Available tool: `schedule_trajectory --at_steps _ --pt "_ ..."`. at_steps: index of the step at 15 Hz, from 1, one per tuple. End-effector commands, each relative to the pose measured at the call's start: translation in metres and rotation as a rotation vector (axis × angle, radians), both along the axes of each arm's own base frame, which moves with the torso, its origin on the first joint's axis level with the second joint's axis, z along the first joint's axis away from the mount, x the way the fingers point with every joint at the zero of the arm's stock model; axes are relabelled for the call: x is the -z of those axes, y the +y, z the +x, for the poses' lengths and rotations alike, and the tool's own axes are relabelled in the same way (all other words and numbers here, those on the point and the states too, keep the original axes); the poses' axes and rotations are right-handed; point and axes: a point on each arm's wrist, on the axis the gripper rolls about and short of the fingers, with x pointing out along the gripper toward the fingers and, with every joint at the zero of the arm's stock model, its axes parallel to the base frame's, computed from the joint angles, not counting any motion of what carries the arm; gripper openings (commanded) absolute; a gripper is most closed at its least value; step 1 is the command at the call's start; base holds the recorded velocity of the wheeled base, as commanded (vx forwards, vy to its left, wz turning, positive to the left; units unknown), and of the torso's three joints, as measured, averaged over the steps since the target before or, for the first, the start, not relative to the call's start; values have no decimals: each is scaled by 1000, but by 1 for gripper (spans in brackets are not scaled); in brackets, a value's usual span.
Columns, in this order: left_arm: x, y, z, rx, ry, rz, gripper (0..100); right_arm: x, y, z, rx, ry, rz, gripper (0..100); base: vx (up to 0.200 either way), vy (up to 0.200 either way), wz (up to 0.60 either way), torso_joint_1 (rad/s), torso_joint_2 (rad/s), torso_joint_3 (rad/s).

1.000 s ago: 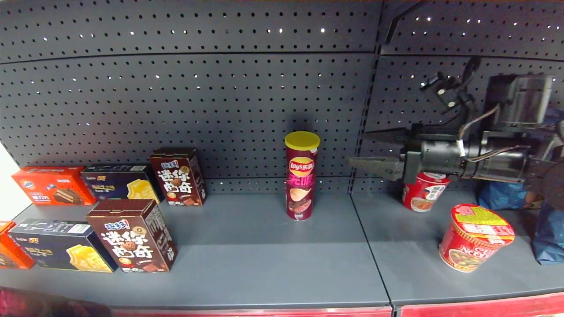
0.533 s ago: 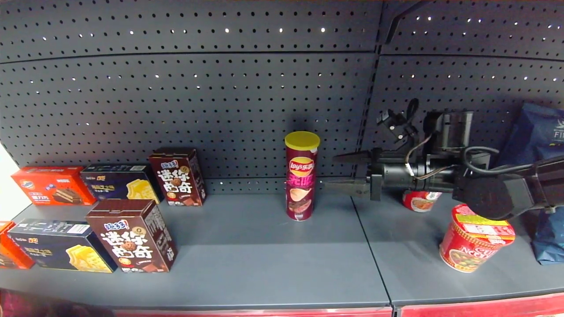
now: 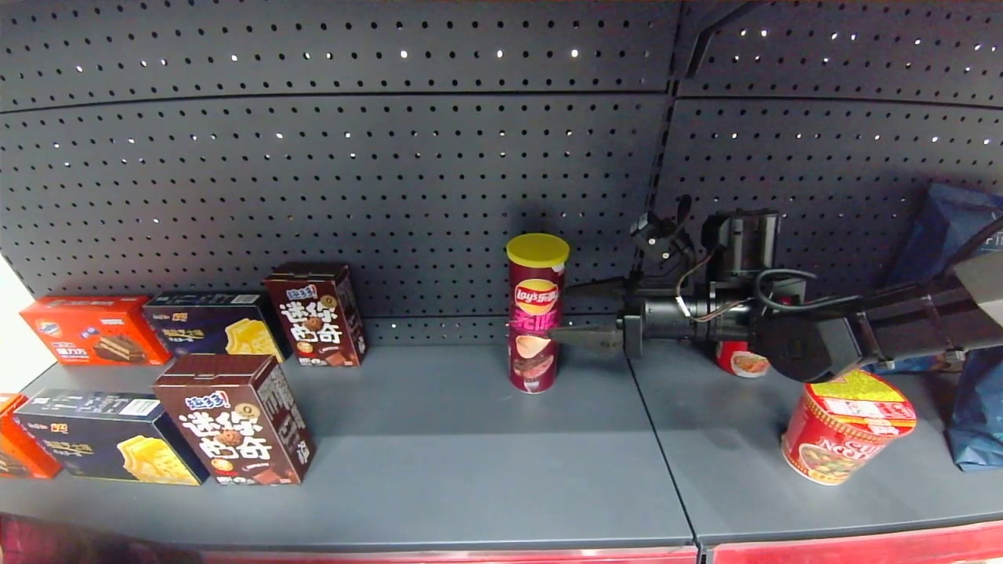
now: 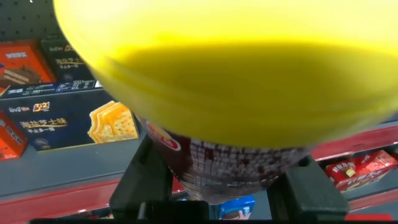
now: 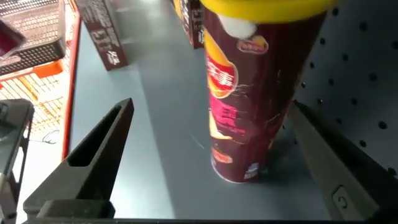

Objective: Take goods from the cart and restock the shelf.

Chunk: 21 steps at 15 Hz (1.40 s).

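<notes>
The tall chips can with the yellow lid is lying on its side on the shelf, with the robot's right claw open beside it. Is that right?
Not quite. The chips can is not lying down: it stands upright on the shelf, with its yellow lid on top, as the head view shows. The rest holds: the right gripper is open beside it.

Retail shop: a grey shelf (image 3: 470, 470) with perforated back panel (image 3: 313, 157) carries biscuit boxes (image 3: 235, 427) lower left, a crisp can (image 3: 537, 313) centre, noodle cups (image 3: 842, 427) right.
</notes>
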Motion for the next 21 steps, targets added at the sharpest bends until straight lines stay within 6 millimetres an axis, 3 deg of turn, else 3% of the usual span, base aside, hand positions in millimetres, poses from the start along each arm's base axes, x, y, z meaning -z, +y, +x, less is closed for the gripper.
schedule_trajectory --at_steps 1,17,18,21 --pt "1 0 0 -1 4 -2 0 14 4 11 1 22 -9 100 0 0 0 0 0 0" --pt "9 0 -3 -13 60 -1 0 72 36 57 -68 48 -2 100 0 0 0 0 0 0" --pt "10 0 -3 -13 61 0 0 70 37 57 -64 43 -2 0 0 0 0 0 0 0" --pt "12 0 -3 -13 70 1 0 59 37 51 -24 26 -6 0 0 0 0 0 0 0"
